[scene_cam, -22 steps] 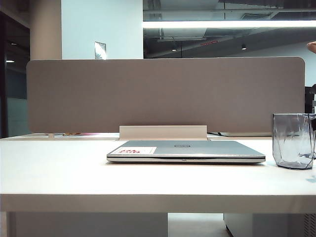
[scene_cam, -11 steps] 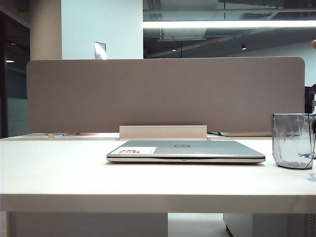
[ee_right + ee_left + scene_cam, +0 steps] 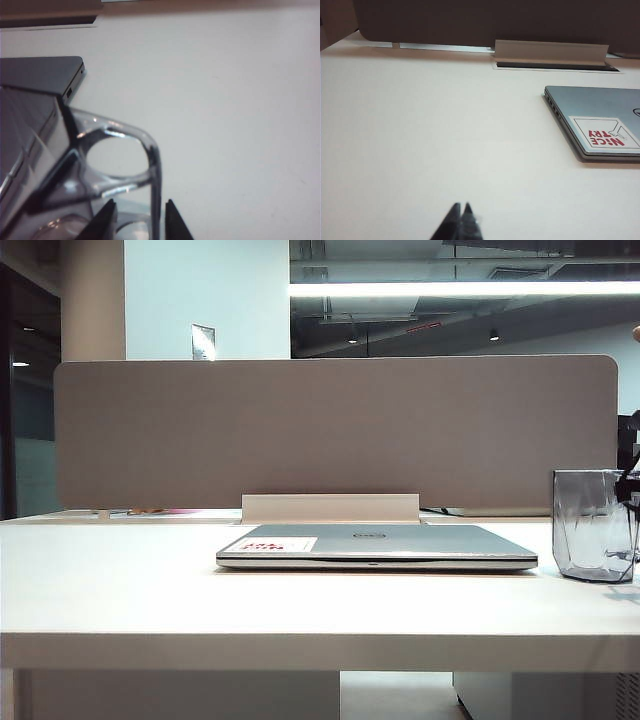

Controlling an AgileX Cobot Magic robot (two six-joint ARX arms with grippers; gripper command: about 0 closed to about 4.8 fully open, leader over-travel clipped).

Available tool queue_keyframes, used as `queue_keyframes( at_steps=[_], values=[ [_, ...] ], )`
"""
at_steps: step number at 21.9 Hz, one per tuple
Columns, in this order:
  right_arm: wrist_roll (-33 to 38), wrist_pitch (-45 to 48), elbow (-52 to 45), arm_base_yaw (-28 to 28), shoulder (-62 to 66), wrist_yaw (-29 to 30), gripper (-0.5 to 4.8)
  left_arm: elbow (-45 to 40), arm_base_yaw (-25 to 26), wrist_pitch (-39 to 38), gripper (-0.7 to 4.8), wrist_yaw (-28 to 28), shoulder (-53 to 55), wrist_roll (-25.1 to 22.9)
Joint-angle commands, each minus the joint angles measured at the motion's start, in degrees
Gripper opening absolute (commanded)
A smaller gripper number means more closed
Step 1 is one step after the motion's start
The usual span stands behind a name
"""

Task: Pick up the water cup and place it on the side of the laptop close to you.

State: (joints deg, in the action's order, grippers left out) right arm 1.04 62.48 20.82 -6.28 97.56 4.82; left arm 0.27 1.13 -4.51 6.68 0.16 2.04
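The water cup (image 3: 594,525) stands upright on the white table (image 3: 120,590) at the right edge of your exterior view, only a small gap from the closed laptop (image 3: 376,546) lying flat in the middle. On the laptop's lid you can read a white sticker (image 3: 603,132) with red print, "NiCE TRY", seen upside down in the left wrist view; the exterior view shows only a red smudge there, plus a small round logo (image 3: 369,535) too small to read. Your right gripper (image 3: 135,217) shows clearly only in its own wrist view: its dark fingers stand apart, straddling the outer bar of the cup's squared handle (image 3: 150,165), gripping nothing. Your left gripper (image 3: 461,220) hovers over bare table away from the laptop's corner, its two tips pressed together with nothing between them.
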Motion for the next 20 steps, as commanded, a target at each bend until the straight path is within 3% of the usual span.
queue_keyframes(
  at_steps=[1,8,11,20],
  values=[
    [-0.07,0.72,1.62,0.02,0.35,0.2,1.44,0.17,0.0,0.24,-0.03,0.2,0.07,0.11],
    [-0.04,-0.63,4.44,0.02,1.6,0.0,1.41,0.17,0.0,0.26,-0.03,0.2,0.07,0.13],
    [-0.07,-0.83,4.5,0.0,2.14,-0.22,0.85,0.17,0.0,0.26,-0.03,0.2,0.07,0.13],
    [-0.04,-2.23,4.46,0.02,2.62,-0.5,0.84,0.17,0.0,0.26,-0.03,0.2,0.07,0.13]
  ],
)
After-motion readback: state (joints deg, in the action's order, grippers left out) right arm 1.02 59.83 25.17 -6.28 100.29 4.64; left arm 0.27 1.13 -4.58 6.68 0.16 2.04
